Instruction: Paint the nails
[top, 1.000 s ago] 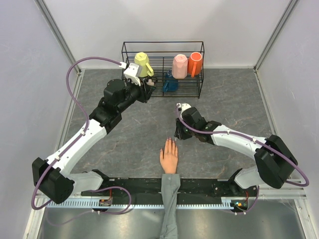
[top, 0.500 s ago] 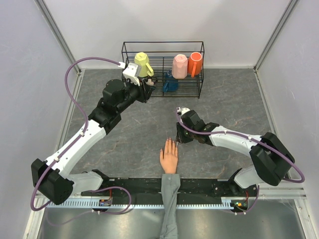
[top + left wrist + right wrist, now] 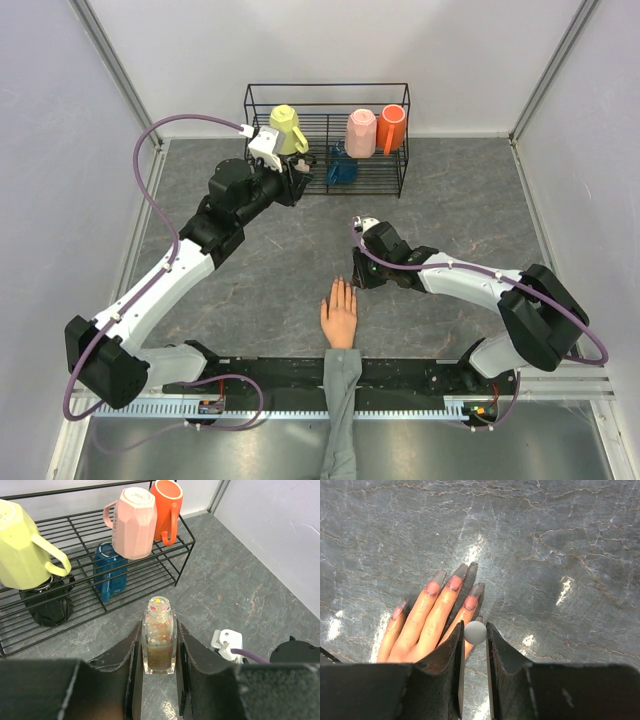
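Observation:
A peach mannequin hand with a grey sleeve lies palm down at the near middle. Its pinkish nails show in the right wrist view. My right gripper is shut on a brush cap with a round grey top, held just above the rightmost finger, whose nail is mostly hidden behind the cap. My left gripper is shut on an uncapped glitter polish bottle, held above the table in front of the rack.
A black wire rack stands at the back, holding a yellow mug, a pink mug, an orange mug and a blue cup. White walls enclose the grey marbled table.
My right gripper has moved nearer and slightly left, down to the hand's fingertips. The left arm and the bottle have not moved.

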### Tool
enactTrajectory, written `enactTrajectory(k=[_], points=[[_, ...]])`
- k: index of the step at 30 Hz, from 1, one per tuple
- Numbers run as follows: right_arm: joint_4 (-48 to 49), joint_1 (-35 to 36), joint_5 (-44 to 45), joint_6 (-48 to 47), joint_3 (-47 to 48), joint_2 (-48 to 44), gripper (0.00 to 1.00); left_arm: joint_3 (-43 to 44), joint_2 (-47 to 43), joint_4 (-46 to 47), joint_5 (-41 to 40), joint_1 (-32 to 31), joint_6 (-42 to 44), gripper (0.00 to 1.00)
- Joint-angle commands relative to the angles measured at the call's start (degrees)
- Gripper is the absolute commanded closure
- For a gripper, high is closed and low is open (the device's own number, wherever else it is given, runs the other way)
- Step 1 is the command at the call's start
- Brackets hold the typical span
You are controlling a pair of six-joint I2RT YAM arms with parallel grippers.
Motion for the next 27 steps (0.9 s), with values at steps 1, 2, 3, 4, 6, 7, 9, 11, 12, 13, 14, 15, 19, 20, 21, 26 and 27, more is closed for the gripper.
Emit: enactTrajectory(k=[1,2,3,4,6,7,9,11,12,13,14,15,19,20,21,26,27], points=[[1.8,-0.2,-1.0,-0.1,0.0,0.4,1.00,2.1,0.2,2.3,1.0,0.3,-1.7,0.98],[1.8,0.0,-1.0,-0.1,0.0,0.3,1.00,2.1,0.1,2.3,1.0,0.3,-1.6,0.98],[1.8,-0.2,-1.0,-0.1,-0.1,0.2,1.00,2.1,0.1,2.3,0.7,0.3,-1.6,0.98],[1.8,-0.1,-1.0,-0.1,-0.1,0.2,1.00,1.9,0.1,2.3,1.0,0.3,-1.6,0.98],[1.8,-0.1,-1.0,-0.1,-0.2,0.1,1.00,2.0,0.0,2.1,1.0,0.3,-1.6,0.98],[1.7,-0.1,-1.0,-0.1,-0.2,0.1,1.00,2.0,-0.1,2.1,0.8,0.3,-1.6,0.98],[1.5,-0.2,-1.4,0.0,-0.2,0.2,1.00,2.0,-0.1,2.0,0.9,0.3,-1.6,0.98],[1.5,-0.1,-1.4,0.0,-0.2,0.1,1.00,1.8,-0.3,1.9,0.8,0.3,-1.6,0.98],[1.4,-0.1,-1.4,0.0,-0.2,-0.2,1.00,1.8,-0.4,1.8,0.7,0.3,-1.5,0.98],[1.3,-0.1,-1.1,0.1,-0.3,-0.5,1.00,1.8,-0.4,1.7,0.7,0.3,-1.5,0.98],[1.1,-0.1,-0.9,0.1,-0.5,-0.9,1.00,1.7,-0.5,1.7,0.8,0.3,-1.5,0.98],[1.1,-0.2,-0.6,0.1,-0.7,-1.6,1.00,1.7,-0.7,1.7,0.6,0.3,-1.5,0.98],[0.9,-0.1,-0.1,0.2,-0.7,-2.1,1.00,1.5,-0.7,1.7,0.7,0.3,-1.7,0.98],[0.8,0.0,0.1,0.2,-0.7,-2.1,1.00,1.5,-0.7,1.7,0.7,0.3,-1.7,0.98],[0.7,-0.1,0.3,0.2,-0.7,-2.5,1.00,1.5,-0.7,1.7,0.9,0.3,-1.7,0.98],[0.7,-0.1,0.6,0.2,-0.8,-3.1,1.00,1.4,-1.1,1.7,0.7,0.2,-1.7,0.98],[0.7,0.0,0.8,0.3,-0.9,-3.3,1.00,1.4,-1.1,1.7,0.7,0.3,-1.8,0.98]])
